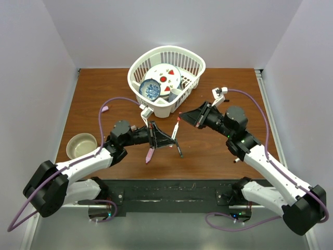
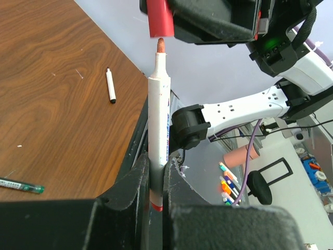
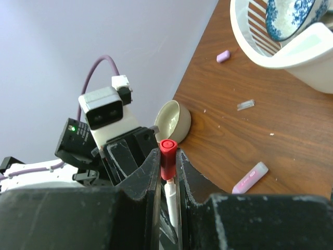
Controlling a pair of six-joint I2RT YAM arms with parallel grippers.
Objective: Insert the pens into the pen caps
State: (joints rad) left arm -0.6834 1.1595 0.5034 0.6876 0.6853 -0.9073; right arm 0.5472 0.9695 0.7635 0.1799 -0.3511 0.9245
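Left gripper (image 2: 155, 179): jaws are clamped on the lower barrel of a white pen (image 2: 158, 120). The pen is held clear of the table (image 1: 99, 94), upright in the left wrist view, with its reddish bare tip pointed away from the fingers.

Right gripper (image 3: 167, 162): jaws are closed on a red cap (image 3: 167, 155), which is pinched between the two fingers, its closed end facing the wrist camera.

Alignment: in the left wrist view the red cap (image 2: 159, 18) is seen directly above the pen tip, with the tip just at the cap's mouth. Whether tip and cap touch cannot be told. In the right wrist view the white pen (image 3: 170, 194) is seen in line behind the cap. From above, the two grippers are seen meeting over the middle of the table, in front of a white basket (image 1: 193, 65).

Lying on the table:
- A pink marker (image 1: 149, 154) is seen below the left gripper (image 1: 173, 139), near the front edge; it also shows in the right wrist view (image 3: 251, 177).
- A second white pen with a dark end (image 2: 110, 86) is noted well apart from the held pen.
- A green-tinted pen (image 2: 21, 185) is noted at the edge of the left wrist view.
- A pale pink cap (image 3: 223, 56) lies near the basket (image 3: 244, 36).
- A small clear piece (image 3: 245, 104) lies between the pink cap and the marker.
- A beige bowl (image 1: 82, 145) is placed at the left side.

A blue patterned bowl (image 1: 150, 88) and plates are held in the basket.
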